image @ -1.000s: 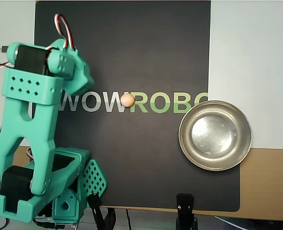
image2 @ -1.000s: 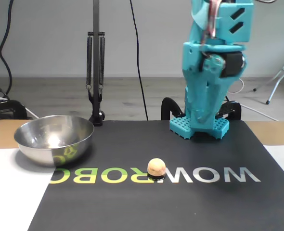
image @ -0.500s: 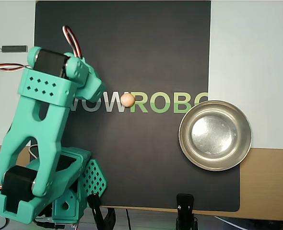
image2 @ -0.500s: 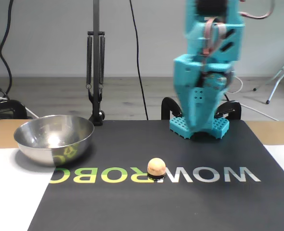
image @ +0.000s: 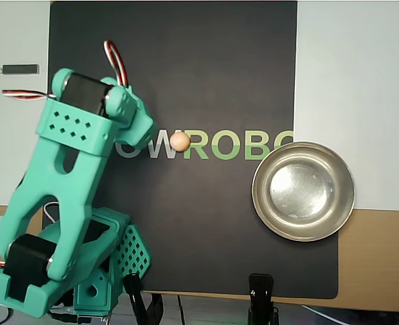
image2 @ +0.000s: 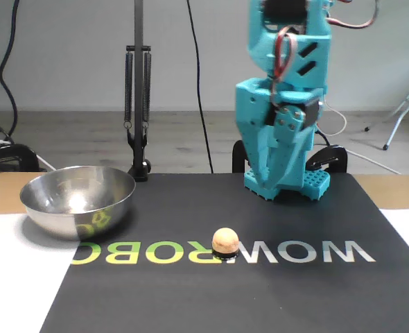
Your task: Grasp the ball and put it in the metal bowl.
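Your ball [image: 180, 141] sits ungrasped on the mat lettering at frame centre, the metal bowl [image: 303, 191] empty at right, your tool [image: 140, 128] left of the ball, its jaws shut; everything remains ahead.

The ball [image: 180, 141] sits alone on the black mat [image: 206, 61], with bare mat on every side. The metal bowl [image: 303, 191] stands well apart, with an unobstructed strip between them. The gripper's jaws are shut.
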Available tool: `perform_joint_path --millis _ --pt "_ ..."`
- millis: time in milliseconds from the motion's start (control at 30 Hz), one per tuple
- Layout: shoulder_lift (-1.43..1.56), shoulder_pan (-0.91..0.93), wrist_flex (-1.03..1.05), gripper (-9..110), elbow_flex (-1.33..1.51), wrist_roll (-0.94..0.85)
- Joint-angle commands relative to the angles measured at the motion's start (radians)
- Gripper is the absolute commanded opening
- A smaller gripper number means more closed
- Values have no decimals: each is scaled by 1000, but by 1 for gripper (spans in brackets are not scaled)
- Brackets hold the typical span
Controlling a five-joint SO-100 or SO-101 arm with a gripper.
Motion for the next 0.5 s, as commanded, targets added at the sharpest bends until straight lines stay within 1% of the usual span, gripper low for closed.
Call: perform_joint_path --millis 0,300,467 --pt "15 11 5 0 -3 -6" --pt "17 72 3 0 -3 -11" --pt "18 110 6 0 -3 -86"
